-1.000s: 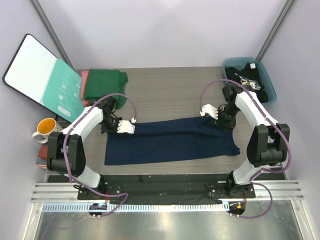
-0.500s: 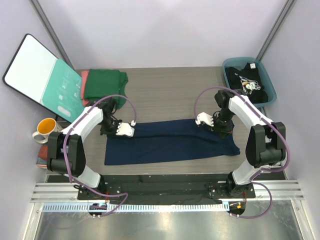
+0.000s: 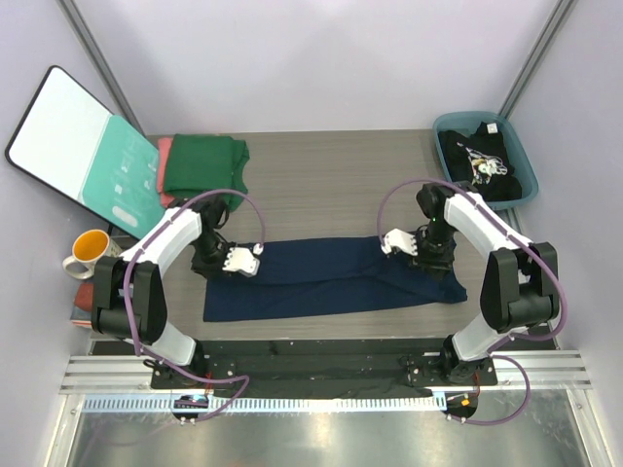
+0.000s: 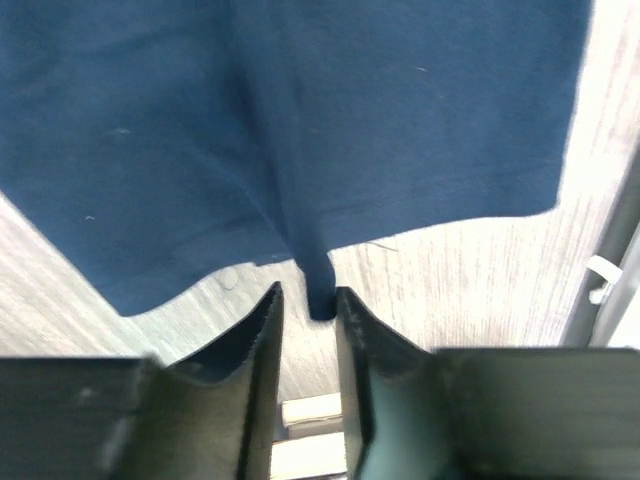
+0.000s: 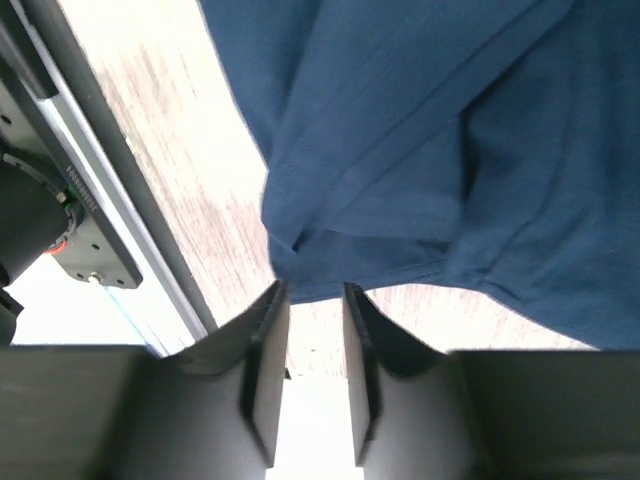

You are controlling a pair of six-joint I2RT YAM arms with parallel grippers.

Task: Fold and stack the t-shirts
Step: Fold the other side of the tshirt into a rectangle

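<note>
The navy blue t-shirt (image 3: 331,277) lies lengthwise across the middle of the table, partly folded. My left gripper (image 3: 248,261) is at its left end, opening, with a thin fold of navy cloth (image 4: 318,285) between the fingertips (image 4: 268,300). My right gripper (image 3: 389,243) is over the right part, its tips parted at the shirt's bunched edge (image 5: 310,280). The dark green tee (image 3: 202,163) lies folded at the back left on the salmon-pink one (image 3: 164,148). The black tee with white print (image 3: 479,156) lies in the bin.
A teal bin (image 3: 521,156) stands at the back right. A teal-and-white board (image 3: 83,146) leans at the far left. An orange-and-white mug (image 3: 88,255) stands off the table's left edge. A black rail runs along the near edge (image 3: 321,348).
Both grippers have moved toward the near edge, carrying the shirt's far edge with them. The navy shirt now shows as a narrower band.
</note>
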